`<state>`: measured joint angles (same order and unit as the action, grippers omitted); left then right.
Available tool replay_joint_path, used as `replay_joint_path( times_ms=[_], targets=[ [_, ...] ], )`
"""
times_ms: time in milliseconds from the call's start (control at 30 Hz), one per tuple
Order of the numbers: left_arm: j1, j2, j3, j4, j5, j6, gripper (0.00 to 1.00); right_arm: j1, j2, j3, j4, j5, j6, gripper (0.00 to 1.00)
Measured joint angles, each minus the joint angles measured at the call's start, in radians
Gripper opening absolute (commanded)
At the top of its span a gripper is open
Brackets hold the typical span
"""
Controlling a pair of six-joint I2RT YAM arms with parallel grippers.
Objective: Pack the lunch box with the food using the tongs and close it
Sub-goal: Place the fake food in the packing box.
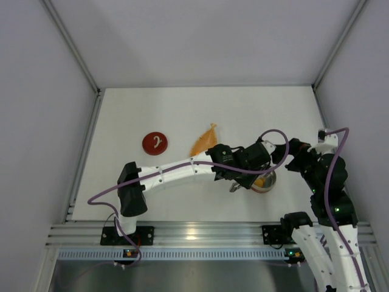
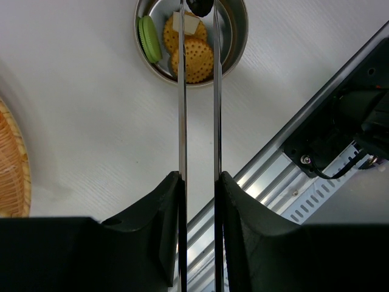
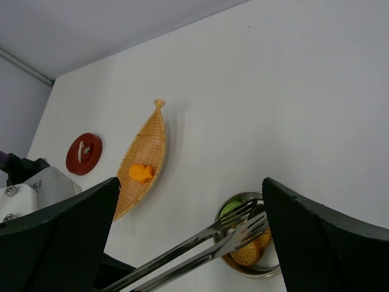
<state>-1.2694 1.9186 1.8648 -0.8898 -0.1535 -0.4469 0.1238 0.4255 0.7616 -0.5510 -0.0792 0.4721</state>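
**Lunch kit: items as I had them**

Lunch box (image 2: pixel 236 30): round steel, upright on the table, lid off. It held two orange-yellow dotted biscuits (image 2: pixel 197 61), one green piece (image 2: pixel 148 38) on edge against the wall, and one brown-and-white piece (image 2: pixel 187 23).
Lid (image 1: pixel 155 143): red with a white squiggle, lying flat, well apart from the box.
One orange piece (image 3: pixel 141 173) lay on the orange tray (image 3: pixel 155 131).
Tongs (image 2: pixel 182 109): silver. I had them pinched in my left gripper (image 2: pixel 199 179), arms nearly parallel, tips over the box.
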Motion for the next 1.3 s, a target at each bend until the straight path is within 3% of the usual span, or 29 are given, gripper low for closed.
replay_joint_path(
  times_ms=[600, 1067, 1300],
  targets=[
    [-0.005, 0.008, 0.006, 0.000, 0.005, 0.001, 0.41, 0.000, 0.000, 0.000, -0.016, 0.012, -0.001, 0.99],
    [-0.006, 0.009, 0.007, -0.001, 0.000, 0.001, 0.43, 0.000, 0.002, 0.000, -0.017, 0.014, -0.001, 0.99],
    [-0.003, -0.004, -0.006, 0.000, -0.071, -0.004, 0.45, 0.000, 0.001, 0.000, -0.016, 0.007, -0.001, 0.99]
  ],
)
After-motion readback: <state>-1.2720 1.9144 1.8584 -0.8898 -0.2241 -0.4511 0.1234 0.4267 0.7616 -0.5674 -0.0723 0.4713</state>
